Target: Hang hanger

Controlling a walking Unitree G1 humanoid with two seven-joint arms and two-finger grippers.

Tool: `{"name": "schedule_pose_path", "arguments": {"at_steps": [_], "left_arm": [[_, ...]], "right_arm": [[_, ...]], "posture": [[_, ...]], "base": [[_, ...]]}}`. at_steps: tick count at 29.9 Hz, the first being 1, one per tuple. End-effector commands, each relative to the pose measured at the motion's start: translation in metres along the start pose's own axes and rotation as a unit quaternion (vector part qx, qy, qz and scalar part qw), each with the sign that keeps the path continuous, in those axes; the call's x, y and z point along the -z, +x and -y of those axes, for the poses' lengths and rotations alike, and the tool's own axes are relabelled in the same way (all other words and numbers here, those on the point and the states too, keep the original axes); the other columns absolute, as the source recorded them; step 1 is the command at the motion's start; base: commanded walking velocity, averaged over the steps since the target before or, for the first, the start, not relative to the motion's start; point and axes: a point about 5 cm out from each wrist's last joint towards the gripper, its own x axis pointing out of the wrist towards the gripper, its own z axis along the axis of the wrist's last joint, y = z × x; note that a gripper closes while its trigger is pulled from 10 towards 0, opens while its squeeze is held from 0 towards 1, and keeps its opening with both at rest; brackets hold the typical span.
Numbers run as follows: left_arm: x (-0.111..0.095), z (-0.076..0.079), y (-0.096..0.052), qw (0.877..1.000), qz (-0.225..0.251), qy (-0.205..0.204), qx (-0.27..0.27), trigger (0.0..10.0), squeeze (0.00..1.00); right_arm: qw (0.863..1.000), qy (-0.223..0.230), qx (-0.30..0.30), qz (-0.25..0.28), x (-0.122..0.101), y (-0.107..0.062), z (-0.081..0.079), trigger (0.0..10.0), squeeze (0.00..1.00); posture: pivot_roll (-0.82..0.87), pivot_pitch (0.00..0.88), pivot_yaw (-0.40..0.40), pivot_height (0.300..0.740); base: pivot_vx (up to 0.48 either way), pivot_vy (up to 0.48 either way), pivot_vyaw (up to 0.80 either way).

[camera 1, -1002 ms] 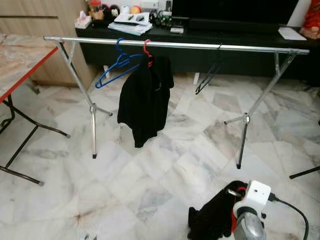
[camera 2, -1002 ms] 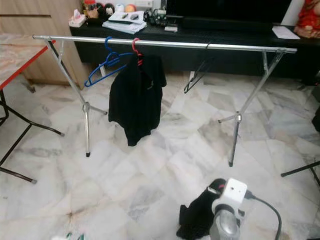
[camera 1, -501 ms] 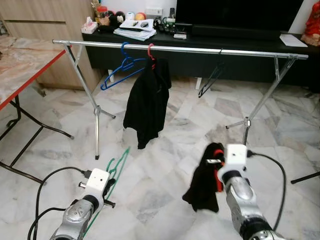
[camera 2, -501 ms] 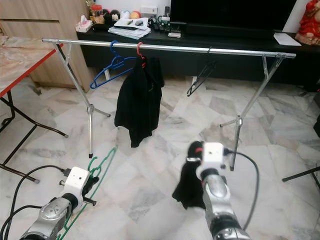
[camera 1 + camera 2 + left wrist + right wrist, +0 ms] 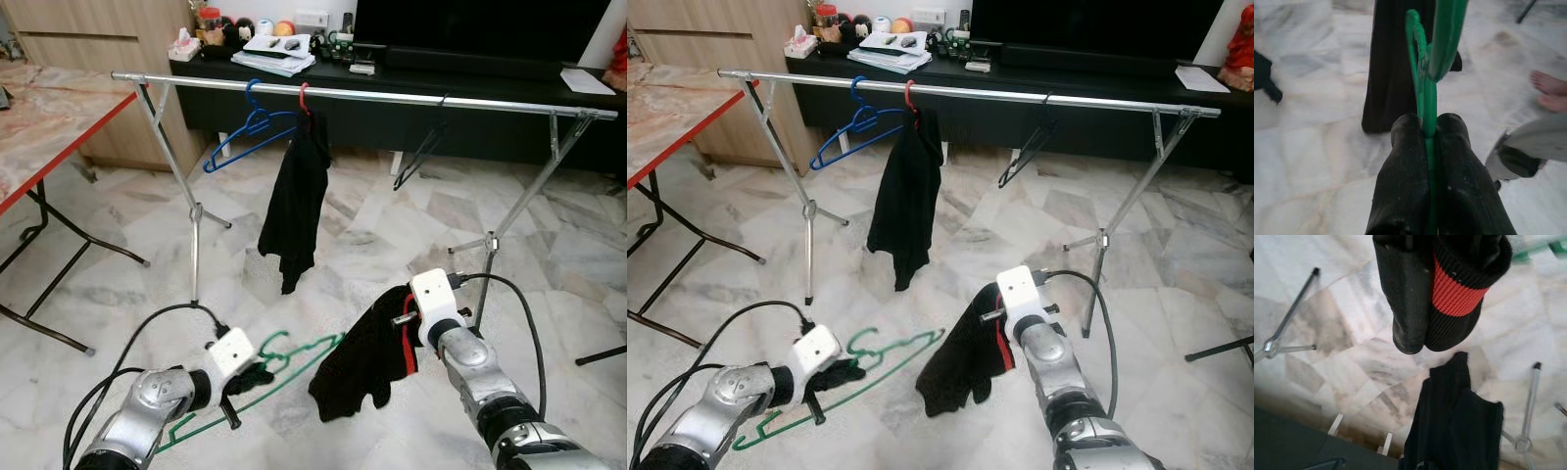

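My left gripper [image 5: 257,374] is shut on a green wire hanger [image 5: 294,356], held low over the floor at the lower left; its fingers [image 5: 1405,171] clamp the green wire. My right gripper [image 5: 418,295] is shut on a black garment with a red collar band [image 5: 358,357], which droops beside the hanger's tip. In the right wrist view the red band [image 5: 1454,291] sits between the fingers. A silver clothes rail [image 5: 392,96] stands ahead. A blue hanger [image 5: 240,132], a red hanger with a black shirt [image 5: 296,201] and a black hanger [image 5: 419,155] hang from it.
A red-edged folding table [image 5: 39,122] stands at the left. Behind the rail is a dark TV console [image 5: 441,93] with clutter on top. A person's bare feet [image 5: 1550,90] are on the marble floor [image 5: 118,294]. Black cables [image 5: 519,304] trail from both wrists.
Both arms have risen and moved toward each other. The green hanger now lies nearly level with its tip by the black garment, which the right gripper has carried leftward. The camera view also shifted.
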Motion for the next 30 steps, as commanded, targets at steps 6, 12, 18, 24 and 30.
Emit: {"name": "schedule_pose_path", "arguments": {"at_steps": [6,12,18,24,30], "left_arm": [[-0.024,0.001,-0.003,0.998,0.014,0.009,0.056,10.0,0.0],[-0.048,0.006,0.0,0.995,0.052,0.008,0.084,10.0,0.0],[-0.06,0.005,0.006,0.995,0.083,-0.005,0.059,10.0,0.0],[-0.062,0.004,0.006,0.995,0.089,-0.007,0.037,10.0,0.0],[-0.059,0.001,0.005,0.997,0.08,-0.007,0.014,10.0,0.0]], "right_arm": [[0.999,0.008,-0.012,0.029,-0.022,0.006,-0.004,10.0,0.0],[1.0,0.001,-0.025,0.017,-0.016,0.006,-0.011,10.0,0.0],[1.0,0.005,-0.027,0.006,-0.009,0.004,-0.012,10.0,0.0],[1.0,0.009,-0.019,-0.003,-0.003,0.003,-0.01,10.0,0.0],[1.0,0.012,-0.008,-0.011,0.002,0.001,-0.008,10.0,0.0]], "posture": [[-0.05,0.092,-0.045,0.74],[-0.04,0.098,-0.048,0.74],[-0.05,0.098,-0.045,0.74],[-0.04,0.096,-0.044,0.74],[-0.04,0.096,-0.043,0.74]], "base": [[0.0,0.0,0.0],[0.0,0.0,0.0],[0.0,0.0,0.0],[0.0,0.0,0.0],[0.0,0.0,0.0]]}}
